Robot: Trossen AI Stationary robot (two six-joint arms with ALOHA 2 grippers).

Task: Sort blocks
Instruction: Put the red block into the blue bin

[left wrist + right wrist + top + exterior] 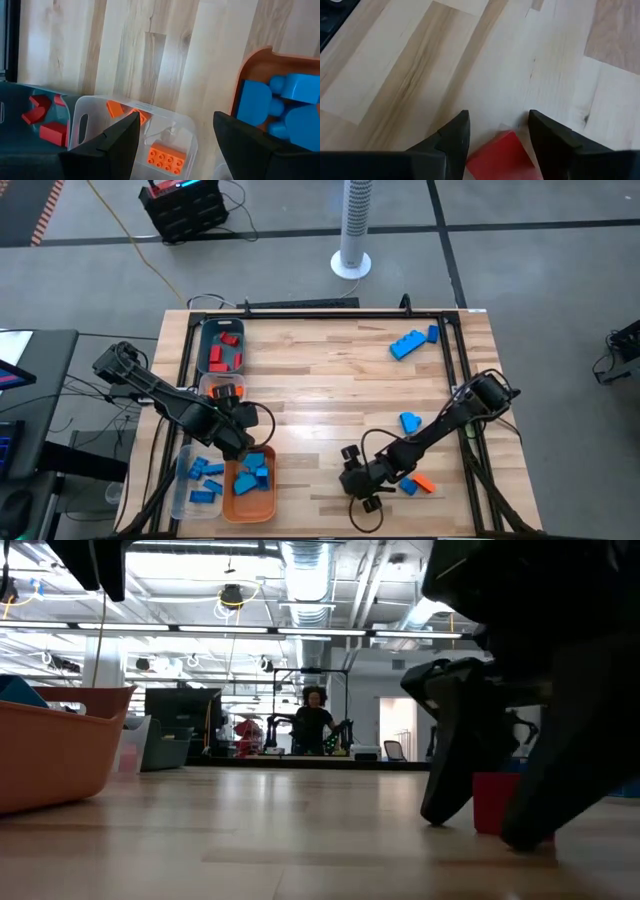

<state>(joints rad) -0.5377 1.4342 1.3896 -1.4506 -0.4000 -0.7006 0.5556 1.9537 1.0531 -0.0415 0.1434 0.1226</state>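
A red block (502, 155) lies on the wooden table near its front edge, also seen in the low view (492, 802). My right gripper (498, 117) (362, 485) is open, slanting down, with one finger on each side of this block and the tips down at the table top. My left gripper (176, 117) (236, 435) is open and holds nothing; it hangs above a clear bin (82, 125) that has orange blocks (167, 156) in it. Loose blue blocks (412, 342) (409, 422) and an orange block (424, 483) lie on the table's right half.
Along the left edge stand a teal bin (205, 345) with red blocks, the clear bin (222, 388), an orange tray (232, 505) with blue blocks and a clear bin (185, 490) with blue blocks. Bare wood stretches across the table's middle. A person stands far off in the room.
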